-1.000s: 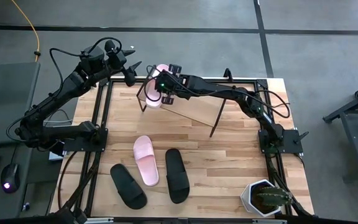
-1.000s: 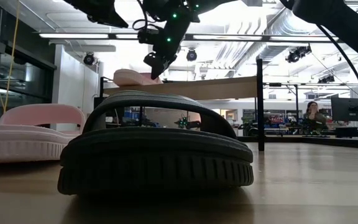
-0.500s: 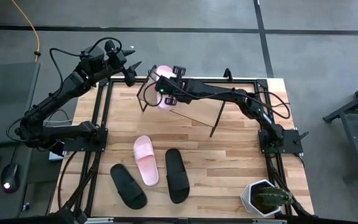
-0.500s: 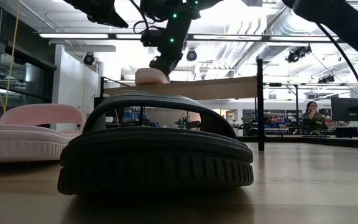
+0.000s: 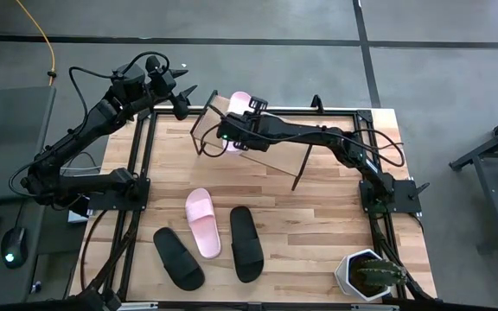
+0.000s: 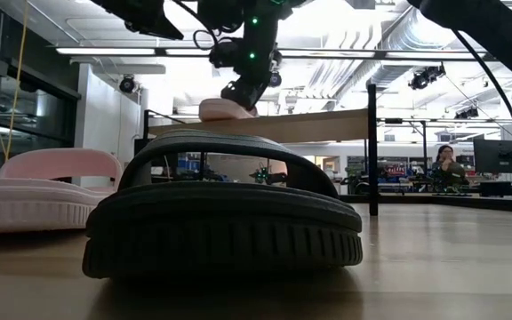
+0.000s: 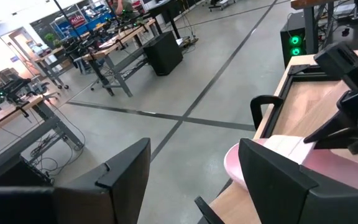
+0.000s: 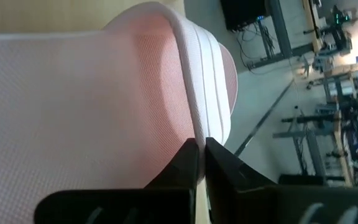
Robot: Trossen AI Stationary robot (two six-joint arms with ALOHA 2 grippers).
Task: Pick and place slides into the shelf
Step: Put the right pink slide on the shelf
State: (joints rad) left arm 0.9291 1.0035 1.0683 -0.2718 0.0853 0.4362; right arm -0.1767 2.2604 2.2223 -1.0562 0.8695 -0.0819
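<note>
From above we see the right gripper [image 5: 228, 131] over a pink slide [image 5: 239, 104] at the left end of the shelf [image 5: 266, 149], the left gripper [image 5: 185, 100] just beside that end, and another pink slide [image 5: 203, 222] and two black slides [image 5: 178, 258] [image 5: 246, 243] on the table [image 5: 327, 216].

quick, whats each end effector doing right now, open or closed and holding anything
Left end effector: open, holding nothing, hovering by the shelf's far left corner.
Right end effector: shut on the edge of the pink slide lying on the shelf.
</note>
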